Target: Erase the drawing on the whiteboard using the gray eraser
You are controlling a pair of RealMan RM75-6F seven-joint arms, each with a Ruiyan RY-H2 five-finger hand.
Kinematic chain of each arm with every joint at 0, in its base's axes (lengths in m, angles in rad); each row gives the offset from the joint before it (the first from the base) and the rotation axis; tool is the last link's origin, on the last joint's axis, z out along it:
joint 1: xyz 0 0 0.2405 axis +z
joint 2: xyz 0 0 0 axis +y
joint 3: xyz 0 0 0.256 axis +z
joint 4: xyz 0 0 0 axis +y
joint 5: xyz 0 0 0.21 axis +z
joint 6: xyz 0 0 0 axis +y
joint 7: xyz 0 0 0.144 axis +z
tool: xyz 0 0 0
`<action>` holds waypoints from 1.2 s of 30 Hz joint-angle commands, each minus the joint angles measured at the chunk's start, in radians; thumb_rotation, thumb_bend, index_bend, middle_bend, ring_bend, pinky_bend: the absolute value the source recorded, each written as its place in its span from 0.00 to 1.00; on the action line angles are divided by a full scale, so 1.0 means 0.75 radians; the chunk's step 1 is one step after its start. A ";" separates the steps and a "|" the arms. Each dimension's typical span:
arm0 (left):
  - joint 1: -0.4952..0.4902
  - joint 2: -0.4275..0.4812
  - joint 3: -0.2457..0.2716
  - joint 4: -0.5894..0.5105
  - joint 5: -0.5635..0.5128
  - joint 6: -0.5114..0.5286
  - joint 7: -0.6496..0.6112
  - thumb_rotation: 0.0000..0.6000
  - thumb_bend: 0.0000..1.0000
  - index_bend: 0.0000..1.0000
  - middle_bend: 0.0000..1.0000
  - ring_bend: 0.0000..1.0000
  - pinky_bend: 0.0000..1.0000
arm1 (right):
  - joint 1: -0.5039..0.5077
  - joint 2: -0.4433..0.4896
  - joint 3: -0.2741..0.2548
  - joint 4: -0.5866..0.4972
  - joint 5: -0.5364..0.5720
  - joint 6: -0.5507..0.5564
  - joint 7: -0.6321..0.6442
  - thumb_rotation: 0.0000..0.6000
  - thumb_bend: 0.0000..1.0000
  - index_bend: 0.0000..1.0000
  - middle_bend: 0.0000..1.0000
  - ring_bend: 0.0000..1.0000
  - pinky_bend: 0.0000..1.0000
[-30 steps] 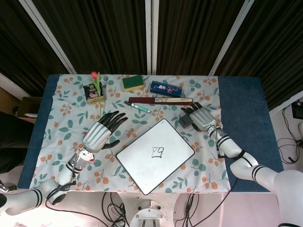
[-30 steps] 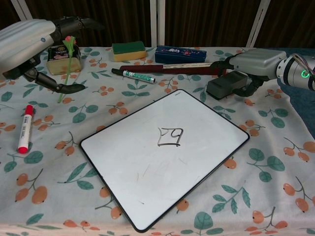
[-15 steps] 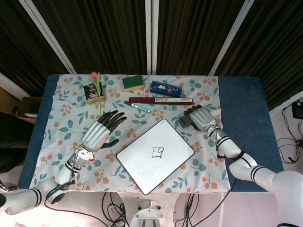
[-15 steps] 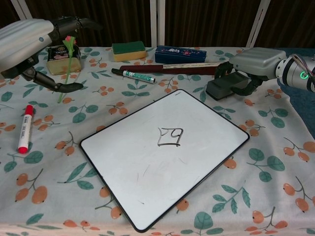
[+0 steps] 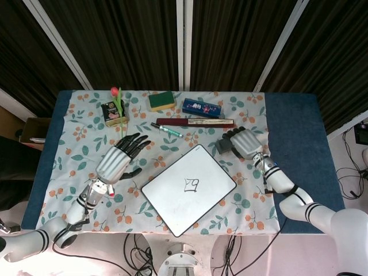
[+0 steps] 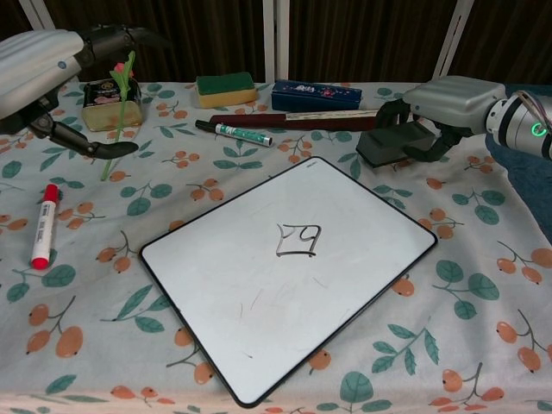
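Note:
The whiteboard (image 5: pixel 172 204) (image 6: pixel 216 285) lies tilted in the middle of the table with a small black drawing (image 5: pixel 191 184) (image 6: pixel 297 240) at its centre. My right hand (image 5: pixel 247 144) (image 6: pixel 453 103) grips the gray eraser (image 5: pixel 224 146) (image 6: pixel 392 145), lifted a little above the cloth just beyond the board's far right corner. My left hand (image 5: pixel 118 159) (image 6: pixel 39 69) hovers over the cloth left of the board, fingers spread, holding nothing.
A red marker (image 6: pixel 41 226) lies at the left. At the back are a black-capped green marker (image 5: pixel 167 130) (image 6: pixel 233 131), a dark red ruler (image 5: pixel 195 122), a blue pencil case (image 5: pixel 202 107) (image 6: pixel 316 95), a green-yellow sponge (image 5: pixel 161 100) (image 6: pixel 226 89), a small tin (image 5: pixel 112 112) and a tulip (image 5: pixel 118 106).
My right hand has closed on the eraser and raised it slightly off the cloth. My left hand has drifted a little to the left, away from the board.

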 commanded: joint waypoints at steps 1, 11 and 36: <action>0.006 0.008 -0.007 0.001 -0.006 0.011 -0.003 1.00 0.20 0.12 0.10 0.07 0.19 | -0.009 0.043 0.003 -0.062 -0.025 0.053 0.014 1.00 0.45 0.52 0.47 0.36 0.38; 0.051 0.074 -0.015 0.004 -0.042 0.042 -0.024 1.00 0.20 0.12 0.10 0.07 0.19 | -0.080 0.260 -0.134 -0.478 -0.228 0.228 -0.032 1.00 0.45 0.54 0.49 0.38 0.39; 0.182 0.199 -0.005 0.025 -0.093 0.112 -0.097 1.00 0.20 0.12 0.10 0.07 0.19 | -0.102 0.108 -0.225 -0.635 -0.401 0.161 -0.460 1.00 0.45 0.55 0.49 0.38 0.40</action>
